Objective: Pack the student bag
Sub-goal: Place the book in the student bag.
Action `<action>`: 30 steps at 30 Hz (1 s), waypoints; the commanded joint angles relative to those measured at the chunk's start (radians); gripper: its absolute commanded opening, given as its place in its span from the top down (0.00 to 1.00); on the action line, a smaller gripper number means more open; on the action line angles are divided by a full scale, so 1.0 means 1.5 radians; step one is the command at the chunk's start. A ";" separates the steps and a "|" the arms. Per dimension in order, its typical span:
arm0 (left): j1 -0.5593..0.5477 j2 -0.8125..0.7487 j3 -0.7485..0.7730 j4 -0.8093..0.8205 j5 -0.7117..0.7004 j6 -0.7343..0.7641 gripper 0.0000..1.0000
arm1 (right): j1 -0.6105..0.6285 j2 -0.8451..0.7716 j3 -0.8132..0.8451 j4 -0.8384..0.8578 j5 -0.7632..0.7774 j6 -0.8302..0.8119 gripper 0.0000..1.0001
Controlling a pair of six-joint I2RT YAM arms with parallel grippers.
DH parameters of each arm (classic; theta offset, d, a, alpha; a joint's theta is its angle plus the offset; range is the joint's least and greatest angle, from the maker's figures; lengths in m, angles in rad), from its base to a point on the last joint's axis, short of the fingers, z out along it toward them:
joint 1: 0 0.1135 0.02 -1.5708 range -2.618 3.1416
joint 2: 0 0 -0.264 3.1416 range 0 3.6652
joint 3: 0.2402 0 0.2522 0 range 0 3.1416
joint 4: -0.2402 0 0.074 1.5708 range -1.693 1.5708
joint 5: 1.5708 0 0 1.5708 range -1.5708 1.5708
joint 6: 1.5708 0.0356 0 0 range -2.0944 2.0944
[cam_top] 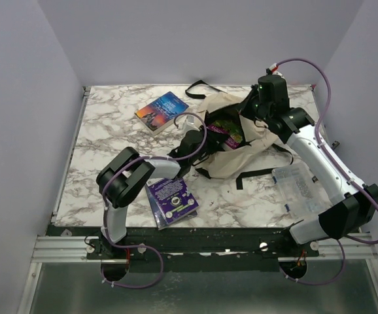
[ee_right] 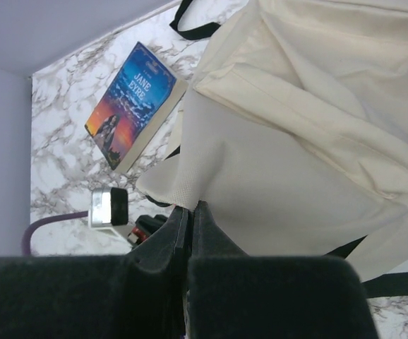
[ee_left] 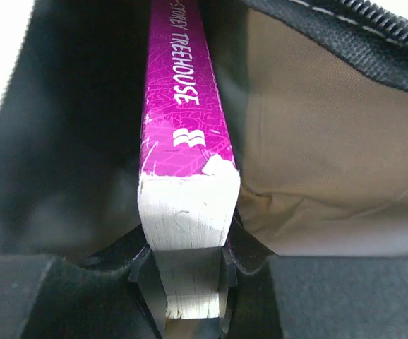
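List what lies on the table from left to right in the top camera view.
From the left: blue Jane Eyre book → student bag → clear plastic box. The purple book shares the blue one's span, so it is left out.

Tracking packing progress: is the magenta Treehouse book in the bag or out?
Partly in: the Treehouse book lies inside the open student bag, near end clamped in the left gripper.

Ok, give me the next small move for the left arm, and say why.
Probably ease the left arm a little deeper into the bag, and only then let go. The left fingers are shut on the magenta book, which points in between the bag's dark lining walls. The right fingers pinch the cream fabric, holding the mouth open.
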 commanded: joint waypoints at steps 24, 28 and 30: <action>-0.018 0.294 0.413 -0.131 -0.155 -0.169 0.89 | -0.003 -0.031 0.009 0.047 -0.026 0.041 0.99; -0.012 0.281 0.393 -0.146 -0.133 -0.170 0.63 | -0.005 -0.046 -0.003 0.039 0.010 0.024 0.99; -0.009 0.263 0.375 -0.150 -0.116 -0.160 0.52 | -0.012 -0.049 -0.013 0.040 0.013 0.021 0.99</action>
